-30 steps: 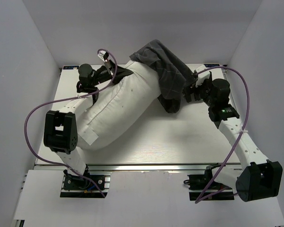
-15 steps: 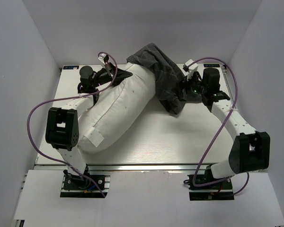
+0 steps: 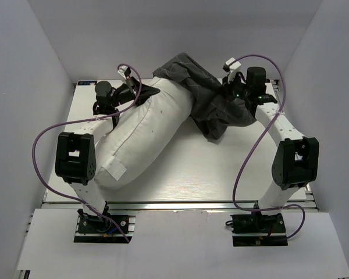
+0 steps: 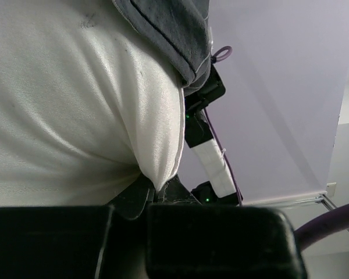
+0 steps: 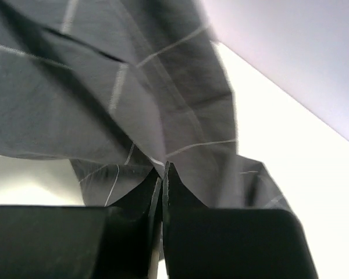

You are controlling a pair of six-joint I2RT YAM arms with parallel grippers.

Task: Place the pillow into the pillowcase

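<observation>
Your left gripper [image 4: 160, 190] is pinched tight on a far corner of the pillow [image 3: 142, 136]. The pillow lies slantwise across the left half of the table [image 3: 232, 174], with its far end covered by the pillowcase [image 3: 212, 99]. Your right gripper [image 5: 163, 174] is clamped on a fold of that grey checked fabric, which drapes over the pillow's far end and trails in a bunched heap to the right, onto the tabletop near the back wall.

Lighting was bright, even, diffuse from above | shadows were soft beneath the pillow [image 3: 139, 133] on the desk [image 3: 221, 168] | right wrist view showed the pillowcase [image 5: 104, 87] blurred | wrist foregrounds were dark
</observation>
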